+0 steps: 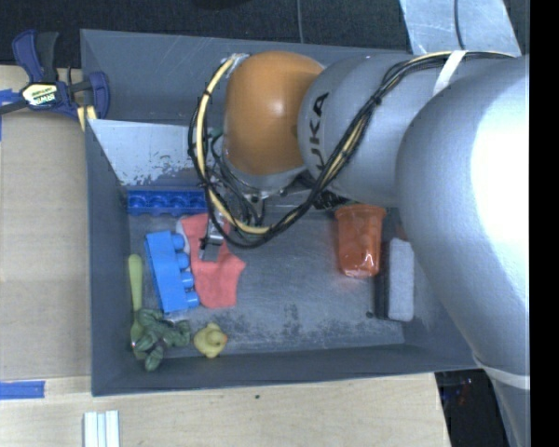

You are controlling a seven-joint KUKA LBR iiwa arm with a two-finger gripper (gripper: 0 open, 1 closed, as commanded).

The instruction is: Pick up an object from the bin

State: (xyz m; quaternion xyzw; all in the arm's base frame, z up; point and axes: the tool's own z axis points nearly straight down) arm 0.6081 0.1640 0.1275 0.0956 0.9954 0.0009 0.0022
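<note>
My gripper (pixel 211 241) hangs below the orange dome, its tip just over a pink-red soft piece (pixel 214 270) lying left of the bin's middle. The tip touches or nearly touches that piece's upper part. Directly left of it lies a blue toy brick block (pixel 171 270). A long flat blue brick (pixel 165 200) lies along the back wall, above the gripper's tip.
A yellow-green stick (pixel 135 281), a dark green toy figure (pixel 156 335) and a yellow lump (pixel 210 341) sit in the front left corner. An orange packet (pixel 358 239) and a white block with a black edge (pixel 399 282) lie at the right, beside the arm.
</note>
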